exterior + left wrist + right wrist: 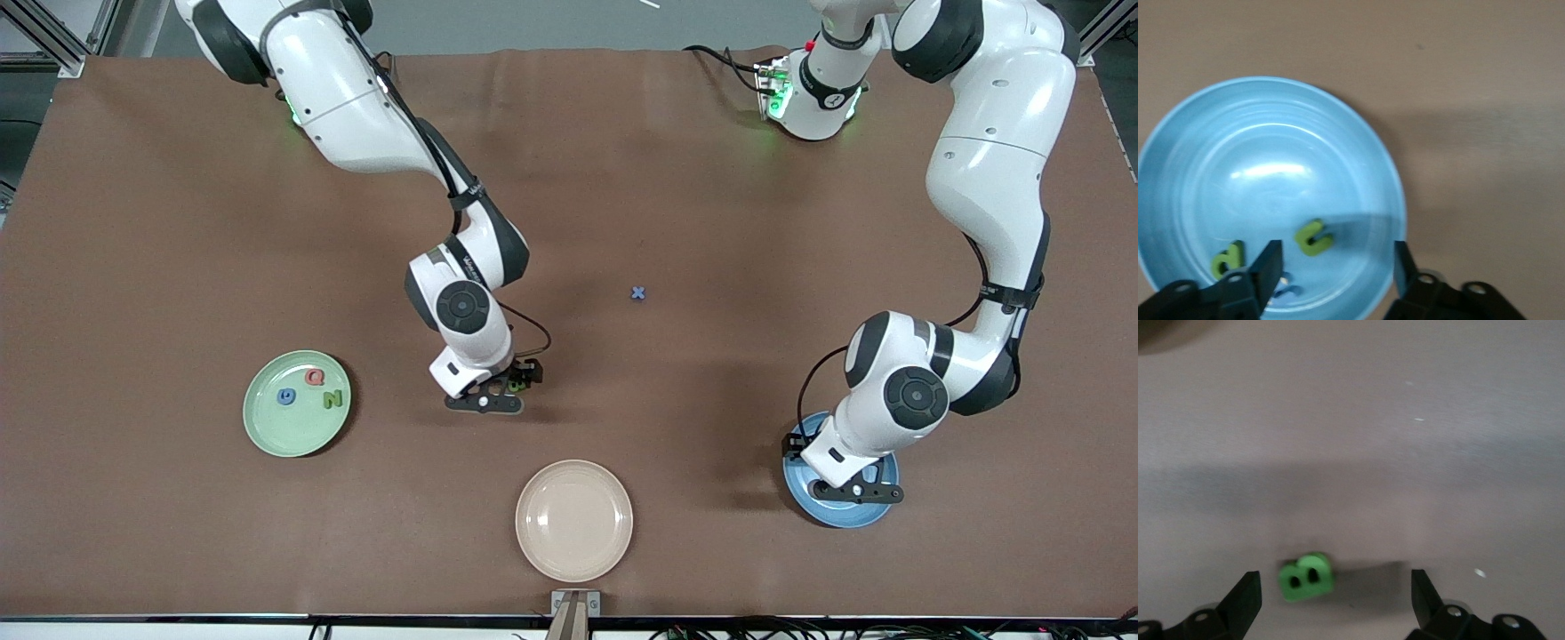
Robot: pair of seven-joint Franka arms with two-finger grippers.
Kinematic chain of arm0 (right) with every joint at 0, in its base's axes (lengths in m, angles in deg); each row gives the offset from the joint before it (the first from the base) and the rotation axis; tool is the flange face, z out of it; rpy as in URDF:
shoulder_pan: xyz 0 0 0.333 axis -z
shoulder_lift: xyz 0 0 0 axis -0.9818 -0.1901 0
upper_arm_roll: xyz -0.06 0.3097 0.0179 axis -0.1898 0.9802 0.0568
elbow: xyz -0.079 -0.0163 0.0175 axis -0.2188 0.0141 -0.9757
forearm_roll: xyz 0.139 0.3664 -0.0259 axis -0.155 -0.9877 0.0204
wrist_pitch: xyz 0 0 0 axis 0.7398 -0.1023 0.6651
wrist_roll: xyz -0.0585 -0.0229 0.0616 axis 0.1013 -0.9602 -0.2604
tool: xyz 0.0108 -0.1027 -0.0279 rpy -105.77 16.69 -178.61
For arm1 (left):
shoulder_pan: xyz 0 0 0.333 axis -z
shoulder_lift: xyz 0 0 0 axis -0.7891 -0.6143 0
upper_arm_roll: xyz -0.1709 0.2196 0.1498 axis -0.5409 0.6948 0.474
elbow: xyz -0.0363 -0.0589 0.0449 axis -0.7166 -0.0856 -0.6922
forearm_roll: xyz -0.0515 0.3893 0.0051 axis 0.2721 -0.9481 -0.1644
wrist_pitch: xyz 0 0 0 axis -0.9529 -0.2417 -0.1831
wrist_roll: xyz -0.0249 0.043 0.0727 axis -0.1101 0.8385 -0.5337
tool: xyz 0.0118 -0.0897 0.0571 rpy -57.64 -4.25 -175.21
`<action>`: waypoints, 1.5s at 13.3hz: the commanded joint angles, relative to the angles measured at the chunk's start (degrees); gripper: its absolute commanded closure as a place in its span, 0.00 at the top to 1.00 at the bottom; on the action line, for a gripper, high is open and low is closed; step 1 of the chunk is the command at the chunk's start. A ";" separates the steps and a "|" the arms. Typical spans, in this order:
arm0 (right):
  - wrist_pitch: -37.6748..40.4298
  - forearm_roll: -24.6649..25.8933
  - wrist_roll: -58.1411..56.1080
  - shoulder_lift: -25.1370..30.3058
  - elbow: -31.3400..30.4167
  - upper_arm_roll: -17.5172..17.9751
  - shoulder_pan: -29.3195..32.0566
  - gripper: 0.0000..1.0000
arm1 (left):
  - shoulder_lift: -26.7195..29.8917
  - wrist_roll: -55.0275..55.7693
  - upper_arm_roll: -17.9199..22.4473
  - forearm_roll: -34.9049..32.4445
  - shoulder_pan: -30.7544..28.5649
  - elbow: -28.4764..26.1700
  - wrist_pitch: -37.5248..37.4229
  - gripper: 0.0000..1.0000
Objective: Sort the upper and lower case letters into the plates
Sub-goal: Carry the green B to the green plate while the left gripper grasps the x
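The left gripper [1335, 267] hangs over the blue plate [1218, 133], fingers spread and holding nothing; a green u [1313, 238], a green p [1227, 259] and a partly hidden blue letter [1283, 288] lie inside. The right gripper [1337, 593], fingers spread, stands around the green B [1306, 576] on the table [178, 222]. The mint green plate [276, 436] holds 3 letters. The blue x [637, 292] lies alone mid-table.

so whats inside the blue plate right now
In the blue plate: a green p, a green u, plus something blue largely hidden by the left gripper, open above.

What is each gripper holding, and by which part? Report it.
Nothing is held. The left gripper stands open over the blue plate; the right gripper stands open around the green B.
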 commanded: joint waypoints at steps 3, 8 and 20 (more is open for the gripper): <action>0.63 4.35 -2.19 -2.38 3.99 -0.56 -0.63 0.77 | 11.24 9.88 -3.48 0.99 -0.12 -13.74 -2.81 1.00; 0.63 4.10 -1.67 -2.47 3.64 -0.56 -1.24 0.70 | 18.37 22.88 -9.45 1.08 -0.04 -25.54 -2.28 1.00; 1.51 4.10 -2.55 -1.51 3.37 -0.56 -0.37 0.00 | 17.16 36.87 -16.05 -2.69 7.78 -40.23 17.23 0.68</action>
